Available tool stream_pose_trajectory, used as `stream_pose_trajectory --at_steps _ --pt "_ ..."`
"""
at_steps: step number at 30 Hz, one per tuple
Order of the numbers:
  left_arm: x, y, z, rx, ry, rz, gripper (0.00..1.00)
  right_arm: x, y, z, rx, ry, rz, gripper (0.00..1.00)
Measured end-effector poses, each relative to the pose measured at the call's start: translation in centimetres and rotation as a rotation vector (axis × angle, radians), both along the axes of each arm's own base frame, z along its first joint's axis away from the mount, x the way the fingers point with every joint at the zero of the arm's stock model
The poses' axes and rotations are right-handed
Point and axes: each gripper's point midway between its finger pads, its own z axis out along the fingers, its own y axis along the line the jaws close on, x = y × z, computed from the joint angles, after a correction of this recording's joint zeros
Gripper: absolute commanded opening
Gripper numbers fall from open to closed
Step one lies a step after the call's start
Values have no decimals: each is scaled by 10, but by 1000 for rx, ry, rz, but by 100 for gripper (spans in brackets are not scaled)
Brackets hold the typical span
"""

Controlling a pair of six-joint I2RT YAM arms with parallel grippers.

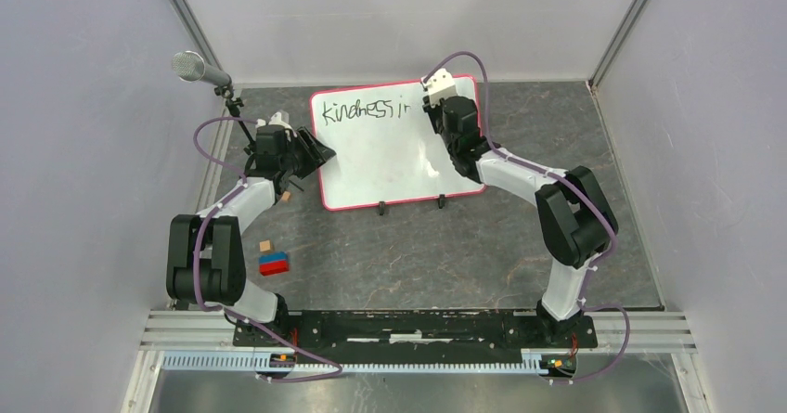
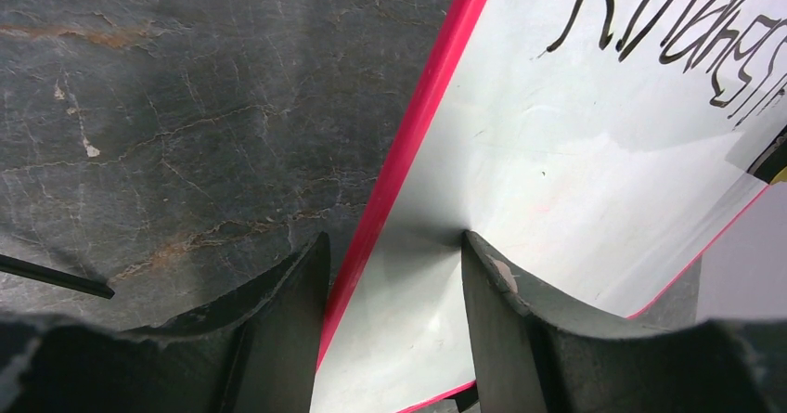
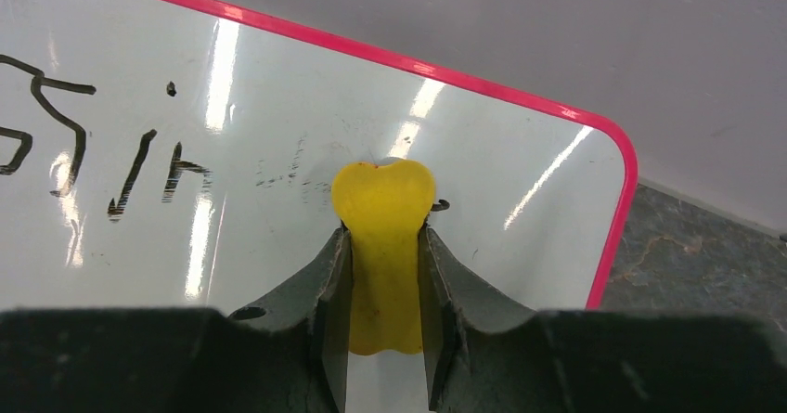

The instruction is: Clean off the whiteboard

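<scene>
Left hand [image 2: 394, 246] spread open; right hand [image 3: 385, 237] clamps a yellow wiper [image 3: 382, 190].

A grey microphone [image 1: 190, 65] stands on a thin black stand [image 1: 243, 125] at the far left of the dark, cracked-looking table [image 1: 418, 255]. Nearer, on the left, a small tan cube [image 1: 265, 245] lies just beside a blue-and-red block [image 1: 274, 264].

Looks like a robotics lab, a closed test cell rather than a home or shop. Walled on three sides by plain pale panels [image 1: 74, 107] set in metal corner posts [image 1: 193, 25]. Has a dark stone-patterned bench [image 1: 418, 255], with a cabled left arm [image 1: 213, 246] and right arm [image 1: 566, 218] bolted to an aluminium rail [image 1: 186, 325] at its near edge. Keeps a microphone [image 1: 190, 64] on a stand at the back left.
</scene>
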Motion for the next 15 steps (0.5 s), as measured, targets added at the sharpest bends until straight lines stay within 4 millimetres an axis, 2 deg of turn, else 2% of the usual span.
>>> stream_pose_trajectory --at_steps 4,8,12,15 --pt "0 0 0 0 0 0 59 0 2 0 12 -4 8 26" --pt "0 0 0 4 0 3 59 -2 13 2 18 2 39 26" --pt "0 -1 -1 11 -1 5 62 -3 48 7 19 -2 103 30" --pt "-1 0 2 34 -8 10 67 -13 76 5 16 8 166 42"
